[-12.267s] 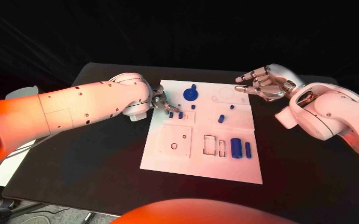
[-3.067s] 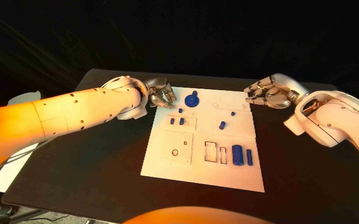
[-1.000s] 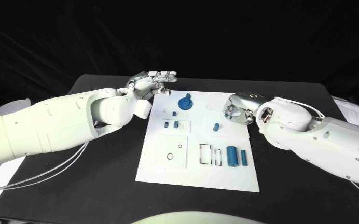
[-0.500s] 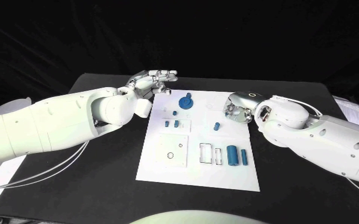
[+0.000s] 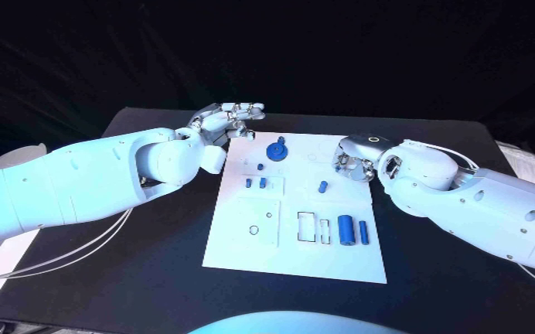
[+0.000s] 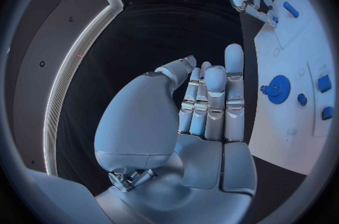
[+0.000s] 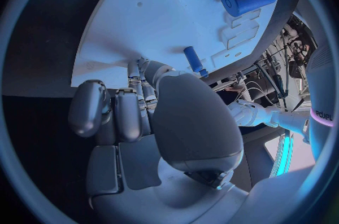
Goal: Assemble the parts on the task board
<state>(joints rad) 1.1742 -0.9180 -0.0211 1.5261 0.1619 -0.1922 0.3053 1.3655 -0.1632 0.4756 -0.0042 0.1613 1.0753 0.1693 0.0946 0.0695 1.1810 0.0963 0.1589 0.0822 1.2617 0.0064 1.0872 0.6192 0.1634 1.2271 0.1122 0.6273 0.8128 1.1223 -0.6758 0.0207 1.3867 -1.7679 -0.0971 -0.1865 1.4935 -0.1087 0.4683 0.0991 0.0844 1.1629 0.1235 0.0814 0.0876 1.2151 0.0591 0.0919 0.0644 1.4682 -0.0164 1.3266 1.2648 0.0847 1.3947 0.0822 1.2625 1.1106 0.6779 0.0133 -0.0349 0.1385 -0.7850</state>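
A: Nearest on the task board (image 5: 240, 249) nothing has shifted: the thick blue cylinder (image 5: 345, 229) and the thin blue rod (image 5: 362, 231) lie side by side by the rectangular outlines, untouched.

B: And further up?

A: The short blue peg (image 5: 322, 188) lies loose mid-board, two small blue pegs (image 5: 255, 183) sit to its left. The right hand (image 5: 355, 165) is what changed. A few seconds back it hung off the board's far right corner; now it has come in over the board's right edge, just beside that short peg, fingers curled down at the surface. Whether they pinch anything, I cannot tell; the right wrist view shows them bent in near the board with the peg lying free beyond them.

B: The other one?

A: The left hand (image 5: 229, 121) has lifted away into the air off the far left corner, fingers straight and close together, holding nothing. The blue gear (image 5: 275, 151) sits just beyond the pegs.

B: Meaning?

A: Probably the right hand is taking over, likely for the loose peg.
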